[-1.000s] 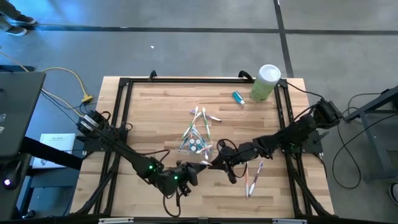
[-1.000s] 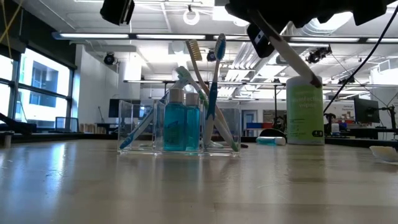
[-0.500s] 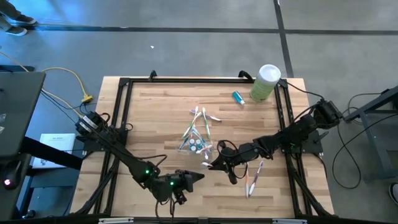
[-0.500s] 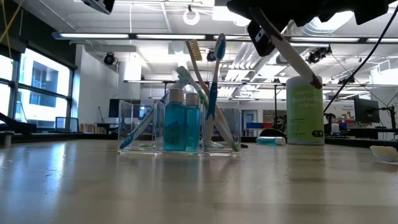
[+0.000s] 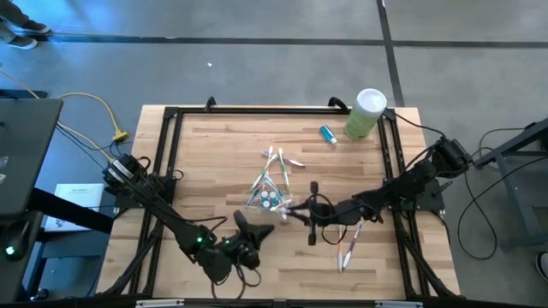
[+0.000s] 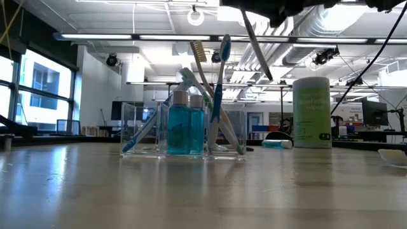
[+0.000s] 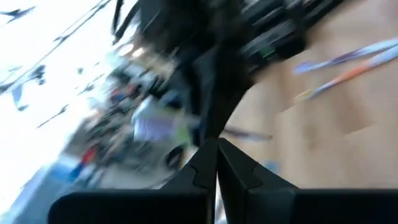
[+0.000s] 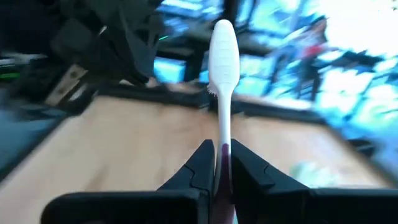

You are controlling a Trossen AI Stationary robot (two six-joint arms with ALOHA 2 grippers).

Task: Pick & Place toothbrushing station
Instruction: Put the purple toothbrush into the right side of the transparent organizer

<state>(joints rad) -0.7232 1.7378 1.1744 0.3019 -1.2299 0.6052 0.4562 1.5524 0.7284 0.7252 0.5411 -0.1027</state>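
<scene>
The clear cup (image 5: 270, 199) stands on the table's middle on its flat base, with blue bottles (image 6: 187, 130) and several toothbrushes (image 6: 219, 76) standing in it. My right gripper (image 5: 301, 214) hovers just right of the cup, shut on a white toothbrush (image 8: 222, 56), which hangs slanted high above the table in the low view (image 6: 257, 48). My left gripper (image 5: 242, 222) is shut and empty, in the air near the front edge, left of the cup. The left wrist view shows its fingers (image 7: 216, 165) together. My right gripper pinches the white toothbrush by its handle (image 8: 222, 152) between its two fingers. The brush runs on past the fingertips, and its head (image 8: 222, 43) is the free end. It is lifted clear of the table and slants in the air beside the cup.
Two loose toothbrushes (image 5: 349, 244) lie on the table to the front right. A small blue tube (image 5: 327, 133) lies at the back, next to a tall pale-green canister (image 5: 366, 113). A black frame (image 5: 171, 115) borders the tabletop.
My right gripper has risen a little, turned and drawn closer to the cup; its toothbrush now hangs steeper and higher. My left gripper has rolled about its own axis and still points mostly right, only slightly toward the far edge, staying shut.
</scene>
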